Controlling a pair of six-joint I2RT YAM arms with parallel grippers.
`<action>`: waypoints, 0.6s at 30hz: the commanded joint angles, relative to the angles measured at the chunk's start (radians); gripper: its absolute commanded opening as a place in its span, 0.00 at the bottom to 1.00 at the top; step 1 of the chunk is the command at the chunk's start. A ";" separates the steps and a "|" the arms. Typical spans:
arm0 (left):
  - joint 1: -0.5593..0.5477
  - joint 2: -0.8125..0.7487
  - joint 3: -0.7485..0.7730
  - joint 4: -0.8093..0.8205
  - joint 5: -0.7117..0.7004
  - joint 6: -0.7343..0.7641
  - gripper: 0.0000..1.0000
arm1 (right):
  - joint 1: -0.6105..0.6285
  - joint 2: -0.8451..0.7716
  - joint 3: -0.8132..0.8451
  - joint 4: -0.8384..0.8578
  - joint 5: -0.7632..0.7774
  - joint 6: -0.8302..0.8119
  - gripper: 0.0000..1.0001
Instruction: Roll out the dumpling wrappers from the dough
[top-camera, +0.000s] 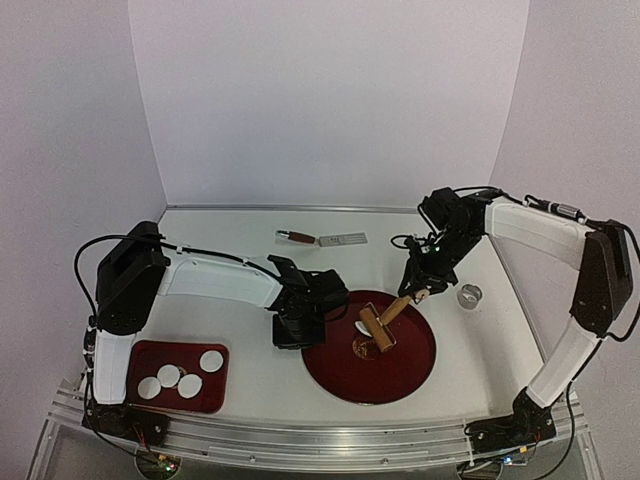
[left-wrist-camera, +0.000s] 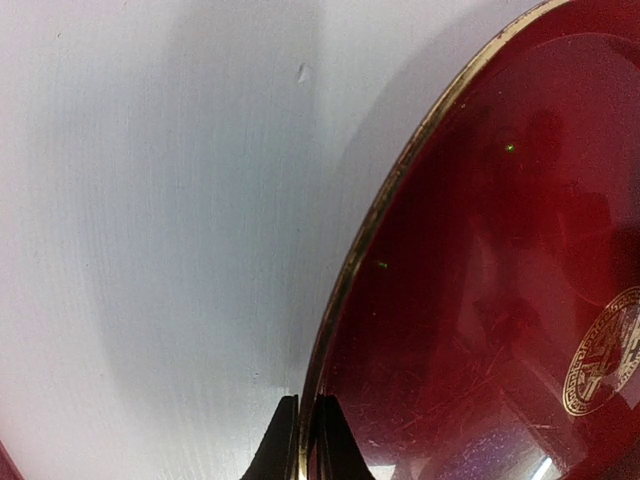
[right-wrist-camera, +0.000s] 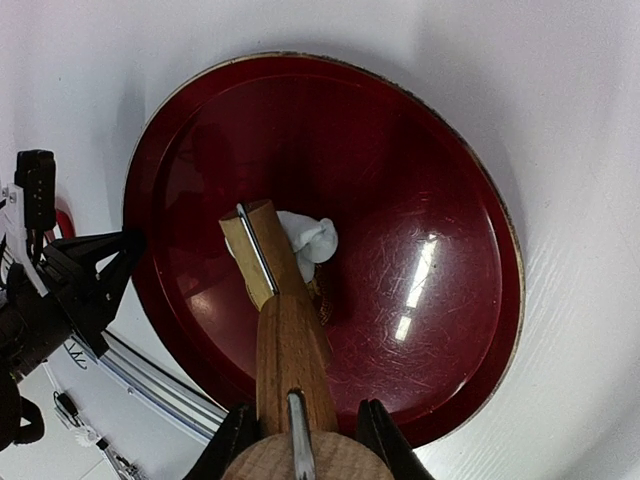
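Lying flat, four round white wrappers (top-camera: 189, 384)

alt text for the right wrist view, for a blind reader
The right gripper holds a wooden roller by its handle, the head over a small white dough piece on a round dark red plate. The left gripper is at the plate's left rim.

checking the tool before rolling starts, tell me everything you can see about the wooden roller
The wooden roller is a light brown T-shaped tool: a short barrel in a metal bracket, joined to a darker handle ending in a second, smaller roller. The right end effector is shut on that smaller roller. The tool slants down over the red round tray, barrel near its middle, against the white dough piece; whether it presses on it is hidden.
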 joint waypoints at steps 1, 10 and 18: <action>0.001 0.012 -0.028 -0.087 -0.021 0.000 0.00 | 0.015 0.027 0.019 -0.001 0.052 -0.016 0.00; 0.001 0.016 -0.025 -0.094 -0.021 0.000 0.00 | 0.021 0.050 0.028 -0.055 0.232 0.003 0.00; 0.001 0.014 -0.031 -0.103 -0.024 -0.008 0.00 | 0.021 0.101 0.049 -0.110 0.352 0.011 0.00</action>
